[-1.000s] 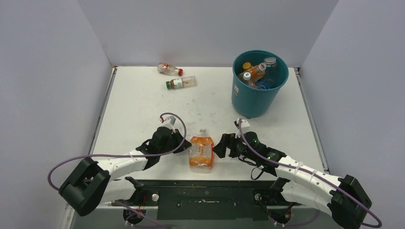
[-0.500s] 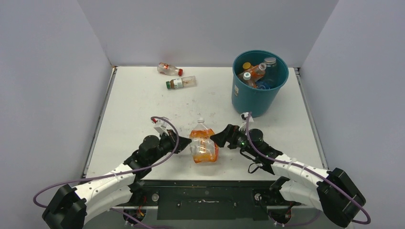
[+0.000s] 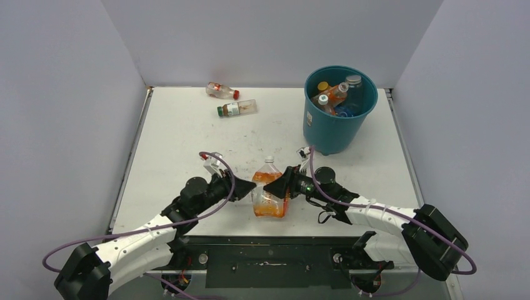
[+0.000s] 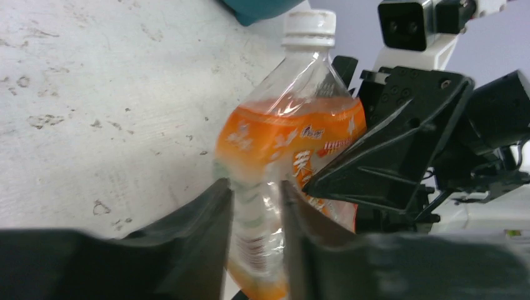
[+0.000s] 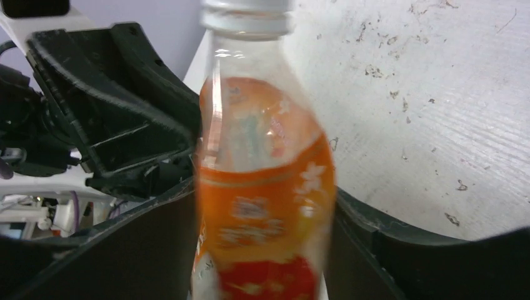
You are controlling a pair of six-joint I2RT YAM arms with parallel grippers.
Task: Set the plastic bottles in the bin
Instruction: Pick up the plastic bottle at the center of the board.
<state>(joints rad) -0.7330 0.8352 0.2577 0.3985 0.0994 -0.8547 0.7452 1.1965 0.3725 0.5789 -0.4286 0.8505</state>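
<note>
A crushed clear bottle (image 3: 269, 190) with an orange label and white cap is held nearly upright above the table's front middle. My left gripper (image 3: 245, 190) pinches its left edge; the left wrist view shows its fingers (image 4: 253, 190) slightly apart on the bottle (image 4: 294, 137). My right gripper (image 3: 284, 186) is closing on it from the right, and its fingers (image 5: 262, 194) are on both sides of the bottle (image 5: 262, 187). The teal bin (image 3: 340, 131) stands at the back right with several bottles (image 3: 337, 94) inside. Two more bottles lie at the back left, one red-capped (image 3: 222, 90) and one green-capped (image 3: 237, 108).
The table is walled on three sides by grey panels. The bin's base (image 4: 256, 6) shows at the top of the left wrist view. The two arms meet nose to nose at the front middle, with purple cables looping over each.
The orange-label bottle lay flat between the grippers; it has been raised off the table. The left gripper has opened a little, and the right one is closing on the bottle.
</note>
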